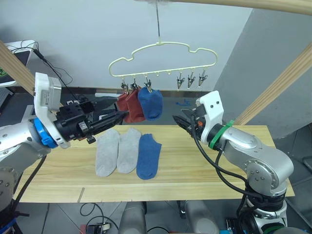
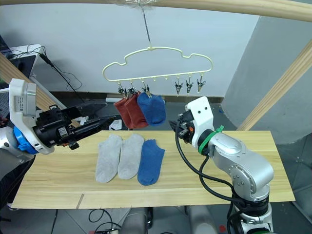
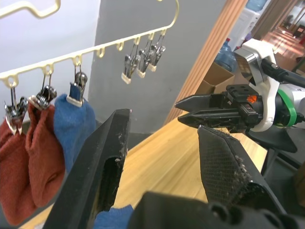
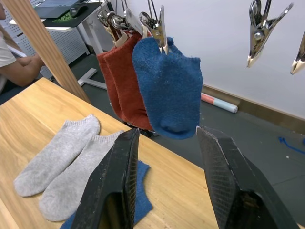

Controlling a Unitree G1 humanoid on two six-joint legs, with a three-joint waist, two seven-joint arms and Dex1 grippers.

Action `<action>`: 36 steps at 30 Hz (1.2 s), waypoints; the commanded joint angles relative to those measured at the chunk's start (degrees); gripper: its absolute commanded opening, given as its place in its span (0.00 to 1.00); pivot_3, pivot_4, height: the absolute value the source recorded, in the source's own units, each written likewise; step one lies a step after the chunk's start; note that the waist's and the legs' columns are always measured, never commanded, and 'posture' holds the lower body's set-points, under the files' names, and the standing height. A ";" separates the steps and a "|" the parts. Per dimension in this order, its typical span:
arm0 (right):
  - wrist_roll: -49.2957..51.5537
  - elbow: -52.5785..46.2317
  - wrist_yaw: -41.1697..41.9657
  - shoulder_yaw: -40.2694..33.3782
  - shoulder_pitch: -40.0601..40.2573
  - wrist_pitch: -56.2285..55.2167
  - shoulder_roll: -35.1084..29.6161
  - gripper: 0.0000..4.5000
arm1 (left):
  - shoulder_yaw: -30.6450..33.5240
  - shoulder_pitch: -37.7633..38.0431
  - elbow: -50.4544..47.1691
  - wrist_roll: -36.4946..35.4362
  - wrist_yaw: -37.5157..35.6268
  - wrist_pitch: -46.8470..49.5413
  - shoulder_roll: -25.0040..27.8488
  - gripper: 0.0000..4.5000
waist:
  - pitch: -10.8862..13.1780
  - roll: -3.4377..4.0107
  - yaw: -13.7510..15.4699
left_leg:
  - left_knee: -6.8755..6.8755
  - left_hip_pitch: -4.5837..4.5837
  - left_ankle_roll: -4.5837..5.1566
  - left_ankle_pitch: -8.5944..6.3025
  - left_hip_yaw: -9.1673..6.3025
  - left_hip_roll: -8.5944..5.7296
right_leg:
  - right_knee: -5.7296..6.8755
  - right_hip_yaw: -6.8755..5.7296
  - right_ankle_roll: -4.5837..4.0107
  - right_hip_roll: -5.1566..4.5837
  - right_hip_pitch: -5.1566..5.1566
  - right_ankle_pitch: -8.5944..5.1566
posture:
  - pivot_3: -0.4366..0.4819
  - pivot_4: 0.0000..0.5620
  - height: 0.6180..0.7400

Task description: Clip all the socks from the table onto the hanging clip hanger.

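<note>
Both arms raised, claws facing each other.
Left claw and right claw each have fingers parted, holding nothing, tips pointing inward, well apart.

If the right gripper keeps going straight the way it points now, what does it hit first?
Most likely the hanging blue sock, which lies just beyond the open right gripper along its fingers; depth is hard to judge, so it may pass just under it.

We see silver-grey arm shells, white wrist housings, a blue ring on the left wrist and a green one on the right, black cables looping along the right arm, and black two-fingered tips on the left end effector and the right end effector.
</note>
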 commanded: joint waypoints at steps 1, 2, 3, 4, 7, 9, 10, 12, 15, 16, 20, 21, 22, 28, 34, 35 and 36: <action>0.45 -2.75 -1.69 -0.96 -1.45 1.49 1.14 0.44 | 0.27 -1.57 0.19 -1.21 -1.20 -0.41 1.02 0.57 | 0.00 0.00 0.01 | 0.01 0.00 0.00 0.00 0.00 0.00 | 0.00 0.00 0.01 0.00 0.00 0.00 | 0.32 0.48 1.00; 0.36 -2.56 -1.95 -1.22 -1.82 1.98 1.28 0.44 | 0.06 -1.96 0.27 -1.50 -1.36 -0.17 1.22 0.57 | 0.02 0.02 0.00 | 0.03 0.00 0.00 0.00 0.01 0.00 | 0.00 0.01 0.01 0.00 0.01 -0.01 | 0.32 0.49 1.00; -0.26 -1.81 -3.30 -1.68 -2.59 2.88 2.36 0.44 | 0.73 -1.86 0.42 -1.38 -2.81 -0.80 1.56 0.57 | 0.02 0.02 0.00 | 0.04 0.00 0.00 0.00 0.02 0.00 | 0.00 0.02 0.03 0.00 0.01 -0.02 | 0.32 0.49 1.00; -0.69 -1.28 -4.31 -2.02 -3.16 3.58 3.18 0.44 | 1.25 -1.78 0.53 -1.22 -3.89 -1.29 1.78 0.57 | 0.02 0.02 -0.03 | 0.05 0.00 0.00 0.00 0.02 0.00 | 0.00 0.02 0.05 0.00 0.01 -0.03 | 0.32 0.49 1.00; -1.79 -0.43 -6.40 -2.59 -4.80 3.93 4.97 0.44 | 1.97 -2.95 2.60 -4.90 -4.84 1.01 2.80 0.57 | 0.06 0.09 -0.04 | 0.05 0.02 0.00 0.00 0.03 0.02 | 0.01 0.01 0.05 0.00 -0.01 -0.03 | 0.32 0.51 1.00; -2.56 0.07 -7.81 -2.78 -5.80 4.18 6.25 0.44 | 1.62 -3.00 2.98 -4.53 -5.29 0.69 2.98 0.57 | 0.06 0.09 -0.03 | 0.03 0.01 0.01 0.00 0.01 0.04 | 0.00 -0.01 0.04 0.01 -0.01 -0.06 | 0.32 0.51 1.00; -2.87 0.27 -8.28 -2.85 -6.15 4.25 6.78 0.44 | 1.41 -2.97 3.05 -3.99 -5.51 0.38 3.04 0.57 | 0.06 0.09 -0.03 | 0.03 0.01 0.01 0.00 0.02 0.03 | 0.00 -0.01 0.04 0.01 -0.01 -0.06 | 0.32 0.51 1.00; -3.25 0.58 -8.81 -2.77 -6.76 4.38 7.63 0.44 | 0.95 -2.81 3.10 -3.08 -5.82 -0.06 2.89 0.57 | 0.07 0.10 -0.04 | 0.02 0.00 0.01 0.00 0.04 0.03 | -0.02 0.00 0.03 0.01 -0.01 -0.06 | 0.32 0.51 1.00; -3.46 0.76 -9.32 -2.80 -7.14 4.52 8.59 0.44 | 0.80 -2.45 2.72 -2.58 -6.24 -0.28 2.56 0.57 | 0.08 0.12 -0.03 | -0.03 0.00 0.01 0.00 0.04 0.03 | -0.03 0.01 0.00 0.00 -0.04 -0.06 | 0.32 0.51 1.00; -3.51 0.88 -9.44 -2.79 -7.24 4.56 8.75 0.44 | 0.68 -2.01 2.56 -1.84 -6.86 -0.59 2.74 0.57 | 0.08 0.12 -0.03 | -0.04 0.00 0.01 0.00 0.04 0.03 | -0.04 0.01 0.00 0.00 -0.05 -0.06 | 0.32 0.51 1.00; -3.80 1.58 -9.77 -2.63 -7.95 4.40 9.19 0.44 | 0.53 -0.88 2.52 0.29 -8.61 -1.49 3.06 0.57 | 0.08 0.13 -0.03 | -0.09 0.00 0.01 0.00 0.04 0.03 | -0.03 0.00 -0.02 0.00 -0.07 -0.08 | 0.33 0.51 1.00; -3.88 1.73 -9.80 -2.66 -8.13 4.38 9.28 0.44 | 0.60 -0.78 2.52 0.40 -8.69 -1.54 2.91 0.57 | 0.08 0.13 -0.03 | -0.09 0.00 0.01 0.00 0.04 0.03 | -0.03 0.00 -0.02 0.00 -0.07 -0.08 | 0.33 0.51 1.00; -3.97 1.82 -9.79 -2.68 -8.23 4.38 9.36 0.44 | 0.66 -0.75 2.54 0.44 -8.74 -1.56 2.79 0.57 | 0.08 0.13 -0.03 | -0.09 0.00 0.01 0.00 0.04 0.03 | -0.03 0.01 -0.01 0.00 -0.07 -0.08 | 0.33 0.51 1.00; -5.72 5.82 -9.63 -1.61 -10.09 1.55 10.29 0.44 | 1.83 -0.89 1.48 -4.67 -8.11 0.73 2.87 0.57 | 0.09 0.13 -0.04 | -0.10 0.00 0.01 0.00 0.04 0.04 | -0.04 -0.01 -0.01 0.00 -0.08 -0.09 | 0.34 0.50 1.00; -7.68 9.41 -10.09 -1.34 -11.19 -1.26 10.75 0.44 | -0.11 -6.00 2.39 -4.68 -5.57 -1.06 1.12 0.57 | 0.10 0.14 -0.01 | -0.13 -0.01 0.01 0.00 0.03 0.03 | -0.06 -0.02 -0.02 0.00 -0.08 -0.10 | 0.34 0.50 1.00; -7.96 9.86 -10.25 -1.38 -11.35 -1.57 10.86 0.44 | -0.08 -6.32 2.40 -5.31 -5.00 -0.71 0.63 0.57 | 0.10 0.14 -0.01 | -0.12 -0.01 0.01 0.00 0.03 0.03 | -0.05 -0.02 -0.01 0.00 -0.07 -0.10 | 0.34 0.50 1.00; -8.14 10.14 -10.31 -1.42 -11.43 -1.78 10.90 0.44 | -0.06 -6.38 2.34 -5.81 -4.71 -0.36 0.38 0.57 | 0.10 0.14 -0.01 | -0.12 0.00 0.01 0.00 0.03 0.03 | -0.05 -0.01 0.00 0.00 -0.07 -0.11 | 0.34 0.50 1.00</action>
